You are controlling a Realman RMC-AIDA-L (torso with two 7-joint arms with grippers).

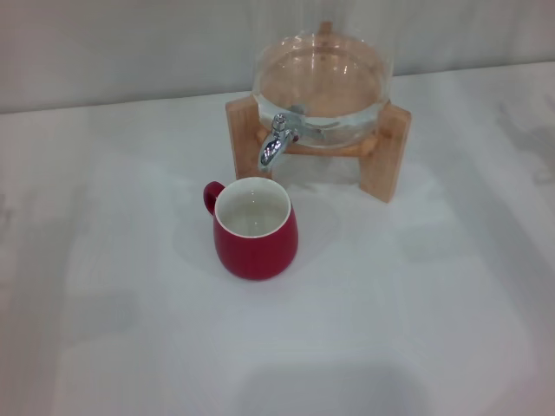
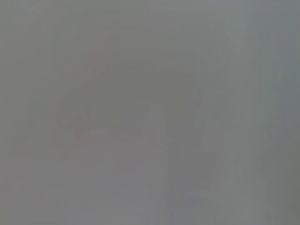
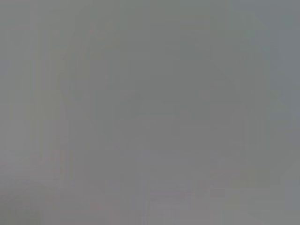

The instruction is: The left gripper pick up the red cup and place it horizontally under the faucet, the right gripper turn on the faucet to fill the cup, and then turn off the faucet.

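Note:
The red cup stands upright on the white table, its white inside showing and its small loop handle pointing to the left. Just behind it, the chrome faucet sticks out of a clear glass jar and its spout hangs slightly above and behind the cup's rim. Neither gripper shows in the head view. Both wrist views are a flat grey with nothing recognisable in them.
The jar rests in a wooden stand at the back of the table. The white tabletop spreads out on all sides of the cup, and a pale wall runs behind it.

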